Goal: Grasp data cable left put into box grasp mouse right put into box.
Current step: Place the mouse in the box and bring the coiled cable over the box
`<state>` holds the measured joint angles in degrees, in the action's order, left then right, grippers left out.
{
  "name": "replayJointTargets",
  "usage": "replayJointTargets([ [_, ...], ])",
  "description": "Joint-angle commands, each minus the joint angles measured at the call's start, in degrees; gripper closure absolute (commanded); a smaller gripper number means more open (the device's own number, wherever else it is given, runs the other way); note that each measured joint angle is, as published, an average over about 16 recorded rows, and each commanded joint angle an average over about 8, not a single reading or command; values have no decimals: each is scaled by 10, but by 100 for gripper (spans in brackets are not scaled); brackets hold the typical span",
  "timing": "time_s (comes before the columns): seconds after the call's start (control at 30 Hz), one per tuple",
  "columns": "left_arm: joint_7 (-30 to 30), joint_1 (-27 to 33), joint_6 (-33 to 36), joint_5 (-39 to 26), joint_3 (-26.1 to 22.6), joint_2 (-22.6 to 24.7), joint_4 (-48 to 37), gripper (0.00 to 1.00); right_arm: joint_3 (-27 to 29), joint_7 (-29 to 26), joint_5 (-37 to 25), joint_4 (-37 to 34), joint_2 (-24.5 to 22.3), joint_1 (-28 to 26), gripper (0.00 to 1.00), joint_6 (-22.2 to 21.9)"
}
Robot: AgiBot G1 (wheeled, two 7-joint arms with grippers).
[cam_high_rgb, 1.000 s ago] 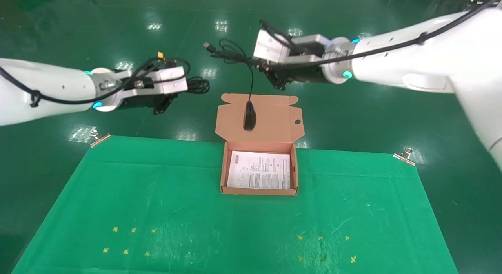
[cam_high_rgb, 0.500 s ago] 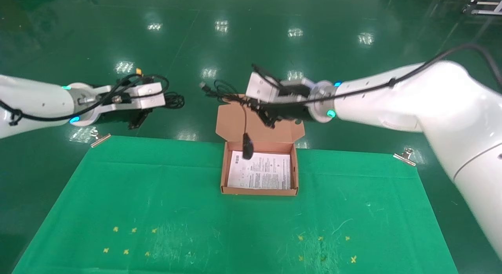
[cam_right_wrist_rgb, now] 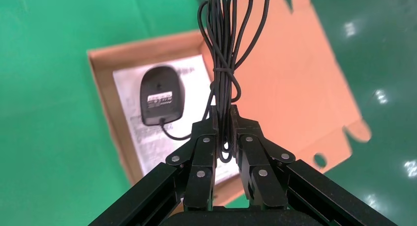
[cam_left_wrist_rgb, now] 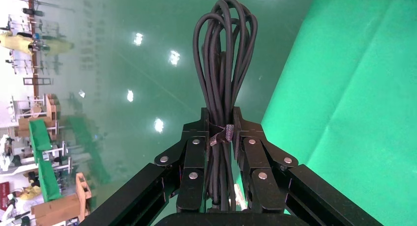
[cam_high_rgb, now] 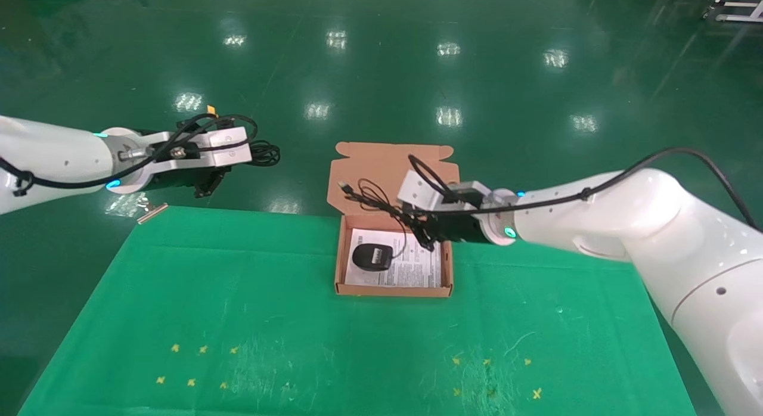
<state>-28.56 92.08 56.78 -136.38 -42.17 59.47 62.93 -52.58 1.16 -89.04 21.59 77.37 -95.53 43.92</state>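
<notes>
The box [cam_high_rgb: 341,267] stands open at the table's far edge, with its lid flap [cam_high_rgb: 381,163] lying back and a white sheet [cam_high_rgb: 417,267] in its bottom. The mouse [cam_high_rgb: 372,256] lies on that sheet, label side up; it also shows in the right wrist view [cam_right_wrist_rgb: 160,96]. My right gripper [cam_high_rgb: 417,225] hovers over the box's far right part, shut on the mouse's bundled cord [cam_right_wrist_rgb: 223,64]. My left gripper [cam_high_rgb: 241,157] is off the table's far left, above the floor, shut on the data cable [cam_left_wrist_rgb: 223,49], whose coil [cam_high_rgb: 265,152] sticks out beyond the fingertips.
A green cloth [cam_high_rgb: 238,297] covers the table, held by a metal clip [cam_high_rgb: 149,210] at the far left corner. Small yellow marks [cam_high_rgb: 197,365] lie near the front on both sides. Shiny green floor surrounds the table.
My right arm came down and toward me, carrying the mouse from in front of the lid into the box, where it now lies. My left arm dropped a little, then held still.
</notes>
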Motion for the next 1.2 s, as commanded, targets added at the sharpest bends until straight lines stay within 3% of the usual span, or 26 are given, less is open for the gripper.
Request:
replayJointTargets([
  [0.03, -1, 0, 0, -1, 0, 0, 1, 100, -4, -4, 1, -11, 0, 6, 83, -2],
  [0.23, -2, -1, 1, -1, 0, 0, 2, 100, -19, 2, 0, -14, 1, 4, 8, 12],
  [0.27, -2, -1, 1, -1, 0, -1, 2, 100, -21, 2, 0, -14, 1, 4, 0, 14],
  [0.77, 8, -17, -12, 18, -4, 20, 5, 100, -19, -1, 8, 16, -29, -3, 0, 16],
  [0.97, 37, -46, -56, 40, -13, 53, -1, 100, -12, -14, 8, 65, -76, -16, 0, 14],
  [1.2, 105, -88, -149, 53, -37, 122, -57, 100, -17, -63, -13, 152, -145, -26, 0, 19],
])
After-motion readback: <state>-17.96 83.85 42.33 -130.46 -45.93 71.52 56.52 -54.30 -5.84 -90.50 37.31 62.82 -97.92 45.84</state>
